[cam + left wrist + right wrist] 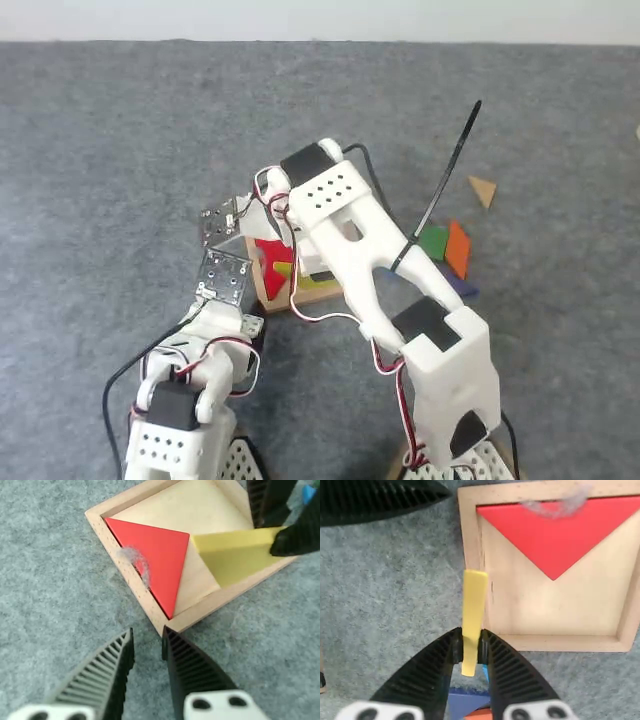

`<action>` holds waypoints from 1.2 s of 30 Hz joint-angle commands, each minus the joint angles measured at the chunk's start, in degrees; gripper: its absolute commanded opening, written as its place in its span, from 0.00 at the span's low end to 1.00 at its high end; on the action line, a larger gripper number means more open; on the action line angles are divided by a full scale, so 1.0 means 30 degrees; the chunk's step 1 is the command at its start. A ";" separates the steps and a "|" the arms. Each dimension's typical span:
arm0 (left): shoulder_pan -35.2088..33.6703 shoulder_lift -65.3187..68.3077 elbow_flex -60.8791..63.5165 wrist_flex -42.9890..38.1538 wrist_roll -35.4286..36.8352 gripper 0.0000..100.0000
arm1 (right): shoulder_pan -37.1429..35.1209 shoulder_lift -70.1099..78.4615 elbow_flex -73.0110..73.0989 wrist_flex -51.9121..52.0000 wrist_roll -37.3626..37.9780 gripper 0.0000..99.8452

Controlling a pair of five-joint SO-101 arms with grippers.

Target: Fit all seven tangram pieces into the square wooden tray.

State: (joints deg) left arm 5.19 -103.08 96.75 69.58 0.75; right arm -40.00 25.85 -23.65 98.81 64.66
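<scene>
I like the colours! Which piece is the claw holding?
The yellow piece, pinched on edge in the right claw. The red triangle lies flat in the tray; the green piece and orange piece lie on the table.

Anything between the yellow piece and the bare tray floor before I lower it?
Nothing lies on the bare part of the tray beside the red triangle. But the yellow piece, held on edge in the right gripper, seems to hang over its rim and could catch.

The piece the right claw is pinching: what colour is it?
Yellow. The yellow piece shows best in the right wrist view.
</scene>
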 commanded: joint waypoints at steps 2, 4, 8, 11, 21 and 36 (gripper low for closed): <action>-0.2081 -0.0440 -0.0103 -0.1289 -0.2110 0.09 | 0.0190 -0.0454 -0.1143 -0.0044 -0.0293 0.03; -0.4220 -0.0440 -0.0161 -0.4015 -0.4513 0.09 | 0.0425 -0.0542 -0.1348 -0.0103 -0.1026 0.03; -0.9143 -0.0410 -0.0835 -1.2073 -0.4718 0.09 | 0.1040 -0.0542 -0.2198 0.0015 -0.1612 0.03; -1.3187 -0.0410 -0.3150 -1.2835 -0.2462 0.09 | 0.1216 -0.0454 -0.2286 -0.0220 -0.1524 0.03; -2.1392 -0.0322 -0.4293 -1.2952 -0.3663 0.09 | 0.1509 -0.0337 -0.2168 -0.1421 -0.0733 0.03; -1.9692 2.4117 -2.2667 -0.4103 -0.5245 0.17 | 0.2359 -0.0249 -0.1934 -0.2799 -0.1817 0.03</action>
State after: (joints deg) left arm -54.07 -54.64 47.69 51.91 -14.29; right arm -32.97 25.85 -27.34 91.60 59.74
